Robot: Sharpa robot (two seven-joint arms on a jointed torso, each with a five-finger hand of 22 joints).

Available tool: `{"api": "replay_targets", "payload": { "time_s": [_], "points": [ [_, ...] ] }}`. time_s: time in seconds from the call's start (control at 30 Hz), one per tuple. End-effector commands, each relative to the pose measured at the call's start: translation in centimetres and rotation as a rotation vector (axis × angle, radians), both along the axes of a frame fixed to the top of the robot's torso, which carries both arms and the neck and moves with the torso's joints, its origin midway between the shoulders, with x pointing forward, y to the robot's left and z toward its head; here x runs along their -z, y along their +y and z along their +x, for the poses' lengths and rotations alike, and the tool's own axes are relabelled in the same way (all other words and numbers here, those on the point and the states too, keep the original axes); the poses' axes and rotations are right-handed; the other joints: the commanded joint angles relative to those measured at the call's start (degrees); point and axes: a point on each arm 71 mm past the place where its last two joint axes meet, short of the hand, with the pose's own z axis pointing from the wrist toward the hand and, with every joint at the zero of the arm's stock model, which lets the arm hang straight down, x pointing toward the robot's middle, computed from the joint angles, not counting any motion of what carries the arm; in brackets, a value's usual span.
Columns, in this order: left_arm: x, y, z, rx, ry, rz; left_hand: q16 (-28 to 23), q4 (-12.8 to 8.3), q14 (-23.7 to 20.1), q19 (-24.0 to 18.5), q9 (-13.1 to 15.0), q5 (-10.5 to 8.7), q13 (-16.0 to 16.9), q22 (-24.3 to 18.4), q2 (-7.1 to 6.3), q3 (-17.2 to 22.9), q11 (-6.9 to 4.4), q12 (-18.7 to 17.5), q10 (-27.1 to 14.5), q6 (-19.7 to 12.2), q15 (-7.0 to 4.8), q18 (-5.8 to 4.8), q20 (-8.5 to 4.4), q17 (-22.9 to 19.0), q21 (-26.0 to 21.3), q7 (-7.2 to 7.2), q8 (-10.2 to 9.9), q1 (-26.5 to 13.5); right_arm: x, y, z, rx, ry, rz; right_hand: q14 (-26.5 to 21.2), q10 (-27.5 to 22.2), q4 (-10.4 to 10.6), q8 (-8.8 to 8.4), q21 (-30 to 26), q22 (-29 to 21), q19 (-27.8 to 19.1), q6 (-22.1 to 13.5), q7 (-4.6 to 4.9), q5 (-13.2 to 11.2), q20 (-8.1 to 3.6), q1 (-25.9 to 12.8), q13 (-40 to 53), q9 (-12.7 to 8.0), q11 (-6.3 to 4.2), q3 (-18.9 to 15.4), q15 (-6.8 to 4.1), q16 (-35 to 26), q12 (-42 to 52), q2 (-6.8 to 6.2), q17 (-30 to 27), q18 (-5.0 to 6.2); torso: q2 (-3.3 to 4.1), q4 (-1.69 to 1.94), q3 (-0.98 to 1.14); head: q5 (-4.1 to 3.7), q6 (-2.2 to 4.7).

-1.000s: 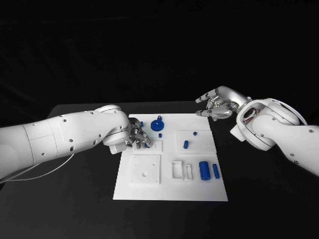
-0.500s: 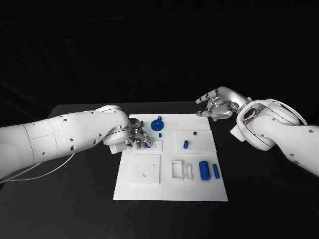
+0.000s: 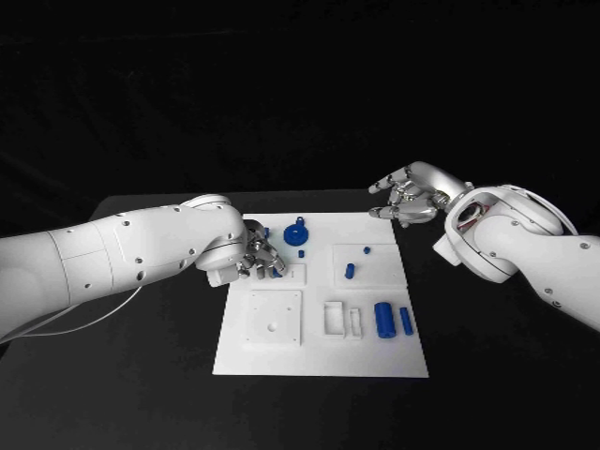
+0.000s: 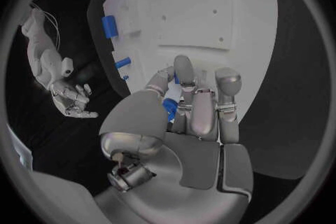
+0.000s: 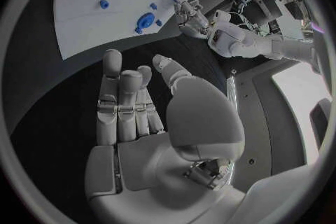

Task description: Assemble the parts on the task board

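The white task board (image 3: 321, 352) lies in the middle of the black table. My left hand (image 3: 257, 258) is over its left edge near the far end, fingers curled down onto the plate. In the left wrist view a small blue part (image 4: 170, 107) sits pinched between the thumb and fingers of my left hand (image 4: 189, 117). A round blue part (image 3: 296, 234) lies just beyond that hand. A short blue peg (image 3: 349, 272) stands on a raised square, and two blue cylinders (image 3: 382, 320) lie near the right edge. My right hand (image 3: 409, 195) hovers off the board's far right corner, fingers apart, holding nothing.
White raised blocks, a square plate (image 3: 276, 317) and a slotted holder (image 3: 336, 321), sit on the near half of the board. Bare black table (image 3: 517, 375) lies on both sides. The right wrist view shows my right hand (image 5: 136, 106) over dark table beside the board (image 5: 91, 17).
My left hand has stayed in place over the board. The right hand and the loose parts have not moved.
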Motion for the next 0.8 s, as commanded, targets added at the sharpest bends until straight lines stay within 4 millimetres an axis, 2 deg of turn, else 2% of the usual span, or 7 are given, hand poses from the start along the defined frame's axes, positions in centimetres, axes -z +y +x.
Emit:
{"api": "replay_targets", "payload": {
  "time_s": [0.03,0.27,0.47,0.6,0.63,0.7,0.8],
  "points": [
    [0.32,-0.13,-0.17,0.025,0.019,0.023,0.34,-1.54,0.03,-0.17,7.67,0.29,-0.07,3.48,0.52,1.19,-0.07,0.43,2.33,9.13,0.34,-0.28,0.39,0.21,0.15,-5.72,0.23,0.48,0.02,0.10,-0.03,-0.012,-0.001,-0.002,0.42,-0.26,-0.13,-0.38,-0.24,0.53,0.01,0.23,0.07,-0.35,-0.09,-0.60,-0.04,-0.05,-0.01,0.02,-0.02,-0.16,0.16,0.16,0.09,0.68,-0.01,0.01,0.00,-0.06,-0.01],
    [0.30,-0.36,-0.17,0.033,0.016,0.027,0.37,-1.59,0.02,-0.18,7.77,-0.01,-0.14,3.48,0.40,1.05,-0.08,0.55,2.33,9.14,0.37,-0.23,0.46,0.30,0.17,-5.73,0.22,0.42,0.03,0.11,-0.03,-0.012,0.000,-0.002,0.41,-0.27,-0.16,-0.37,-0.25,0.52,0.02,0.26,0.07,-0.23,-0.09,-0.54,-0.03,-0.04,-0.02,0.02,-0.02,-0.16,0.16,0.18,0.09,0.68,-0.01,0.00,0.01,-0.08,0.02],
    [0.22,-0.48,-0.09,0.026,0.000,0.024,0.23,-0.51,0.00,-0.24,7.66,-2.31,-0.29,3.40,0.11,-0.06,-0.07,0.53,2.32,9.12,0.35,-0.15,0.48,0.22,-0.08,-5.79,0.17,0.64,0.04,0.10,-0.01,-0.012,0.000,-0.001,0.41,-0.28,-0.15,-0.37,-0.25,0.51,0.02,0.25,0.07,-0.20,-0.09,-0.56,-0.03,-0.04,-0.02,0.01,-0.02,-0.19,0.15,0.16,0.08,0.68,0.00,-0.01,0.01,-0.05,0.08],
    [0.12,-0.49,0.01,0.019,-0.019,0.027,-0.02,0.96,-0.05,-0.63,7.00,-6.45,-0.55,3.24,0.26,-1.22,0.00,0.32,2.33,8.71,0.42,-0.20,0.52,0.05,-0.73,-5.69,0.06,1.47,0.03,0.06,-0.01,-0.011,-0.002,-0.001,0.31,-0.36,-0.12,-0.38,-0.29,0.48,-0.04,0.14,0.08,-0.07,-0.08,-0.59,-0.08,-0.05,-0.01,0.00,0.00,-0.44,0.07,0.13,-0.08,0.67,-0.01,0.00,0.02,-0.01,0.09],
    [0.10,-0.49,0.03,0.018,-0.023,0.028,-0.11,1.74,-0.07,-0.67,6.68,-8.27,-0.59,3.17,-0.28,-2.13,0.00,0.30,2.33,8.55,0.40,-0.20,0.47,-0.06,-0.95,-5.71,0.02,1.15,0.02,0.01,0.00,-0.009,-0.003,-0.001,0.29,-0.37,-0.12,-0.38,-0.30,0.48,-0.05,0.12,0.08,-0.06,-0.07,-0.59,-0.08,-0.05,-0.01,0.01,0.00,-0.48,0.06,0.13,-0.10,0.67,-0.01,0.01,0.00,0.00,0.06],
    [0.08,-0.49,0.06,0.018,-0.027,0.028,-0.25,4.10,-0.04,-0.60,5.20,-9.29,-0.71,3.11,-1.27,-4.19,-0.03,0.27,2.32,8.46,0.30,-0.30,0.33,-0.13,-1.29,-5.73,0.07,1.99,0.02,-0.04,0.01,-0.008,-0.004,-0.001,0.29,-0.37,-0.12,-0.38,-0.30,0.48,-0.05,0.12,0.08,-0.06,-0.07,-0.59,-0.08,-0.05,-0.01,0.01,0.00,-0.48,0.06,0.13,-0.10,0.67,0.00,0.02,0.01,-0.06,0.07],
    [0.07,-0.51,0.07,0.019,-0.029,0.028,-0.44,6.00,-0.08,-0.55,4.01,-9.91,-0.79,3.09,-2.46,-5.78,-0.01,0.24,2.33,8.13,0.24,-0.34,0.22,-0.33,-1.59,-5.69,0.04,2.19,0.02,-0.08,0.01,-0.007,-0.004,-0.001,0.20,-0.39,-0.11,-0.38,-0.32,0.45,-0.12,0.11,0.09,-0.11,-0.06,-0.55,-0.12,-0.05,0.01,0.02,0.02,-0.65,0.02,0.12,-0.21,0.66,-0.01,-0.01,0.01,0.03,0.01]
  ]
}}
